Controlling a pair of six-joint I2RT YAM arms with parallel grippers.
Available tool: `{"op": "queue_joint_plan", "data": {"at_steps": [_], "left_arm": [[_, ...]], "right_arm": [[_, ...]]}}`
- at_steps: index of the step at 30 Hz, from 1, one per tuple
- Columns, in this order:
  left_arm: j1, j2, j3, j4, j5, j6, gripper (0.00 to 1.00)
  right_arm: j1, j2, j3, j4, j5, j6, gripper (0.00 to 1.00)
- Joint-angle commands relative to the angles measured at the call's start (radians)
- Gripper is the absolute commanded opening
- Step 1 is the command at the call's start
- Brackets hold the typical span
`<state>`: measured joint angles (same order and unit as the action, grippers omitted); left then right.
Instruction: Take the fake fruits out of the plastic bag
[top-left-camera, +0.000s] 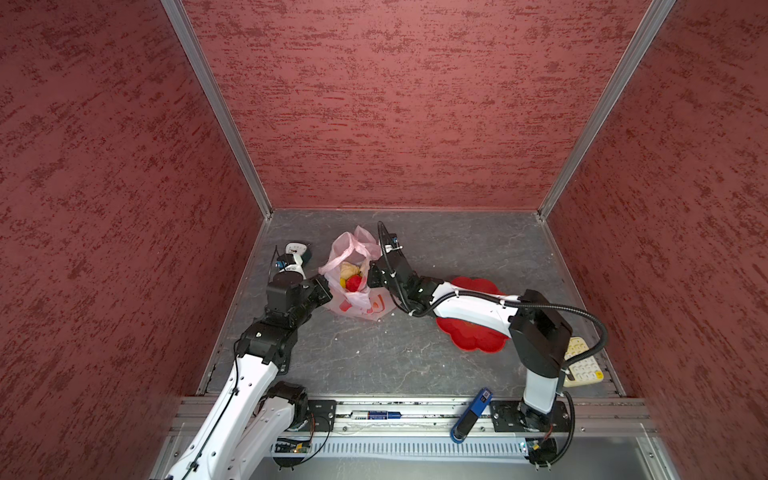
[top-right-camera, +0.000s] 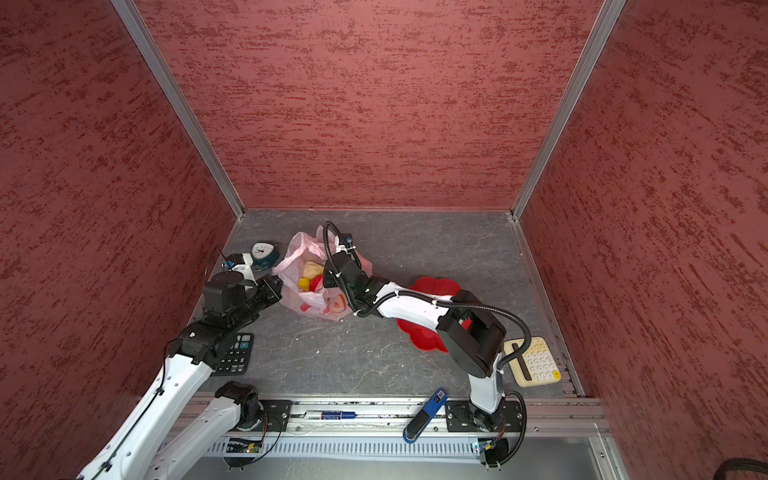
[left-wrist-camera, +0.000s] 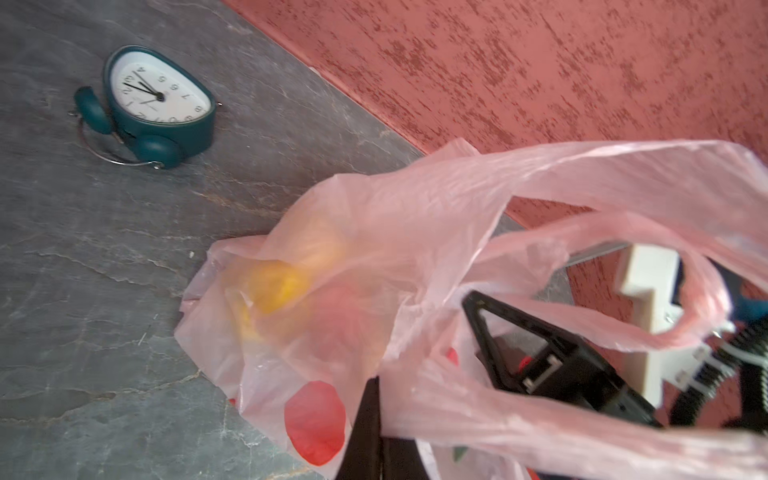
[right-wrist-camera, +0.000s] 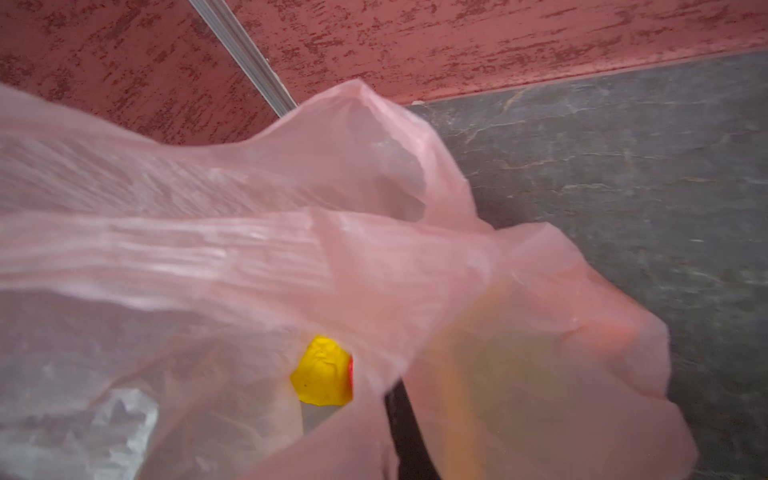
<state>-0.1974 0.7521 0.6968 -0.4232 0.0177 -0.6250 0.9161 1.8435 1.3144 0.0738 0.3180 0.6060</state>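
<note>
Pale-pink plastic bag (top-left-camera: 359, 305) sits on the grey bench (top-left-camera: 415, 357) toward the far left in both top views. Its mouth faces up and the fake fruits (top-left-camera: 351, 279) lie inside: a red strawberry (top-left-camera: 354, 284), a yellow piece (top-left-camera: 343, 283) and a cream lump (top-left-camera: 350, 271). The left pincer (top-left-camera: 325, 288) meets the bag's left rim and the right pincer (top-left-camera: 371, 277) meets its right rim. A red flower-shaped plate (top-left-camera: 478, 338) lies under the right arm, a teal alarm clock (top-left-camera: 297, 250) lies just left of the bag, and a cream calculator (top-left-camera: 582, 365) rests at the near right. In a top view a black calculator (top-right-camera: 235, 353) shows beneath the left arm. From the left wrist view, the left pincer (left-wrist-camera: 372, 409) has its dark fingers pressed together on the bag's film near a printed red fruit picture. The yellow piece (left-wrist-camera: 278, 291) and a red blur glow through the plastic, and the alarm clock (left-wrist-camera: 158, 104) lies on its back well apart. The other arm's black pincer frame reaches through a loop handle. From the right wrist view, wrinkled pink film fills most of the frame. The right pincer (right-wrist-camera: 401, 415) is closed, with bag film gathered over its one visible dark finger. The yellow piece (right-wrist-camera: 322, 372) peeks through a gap in the bag.
</note>
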Motion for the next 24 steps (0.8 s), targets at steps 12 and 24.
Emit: {"op": "queue_joint_plan", "data": {"at_steps": [12,24], "left_arm": [[0.082,0.097,-0.012,0.154,0.104,-0.106,0.0],[0.169,0.59,0.491,0.278,0.289,-0.076,0.0]], "right_arm": [[-0.099,-0.173,-0.083,-0.012,-0.045,-0.046,0.06],[-0.215,0.106,0.386,-0.047,-0.277,-0.164,0.04]]}}
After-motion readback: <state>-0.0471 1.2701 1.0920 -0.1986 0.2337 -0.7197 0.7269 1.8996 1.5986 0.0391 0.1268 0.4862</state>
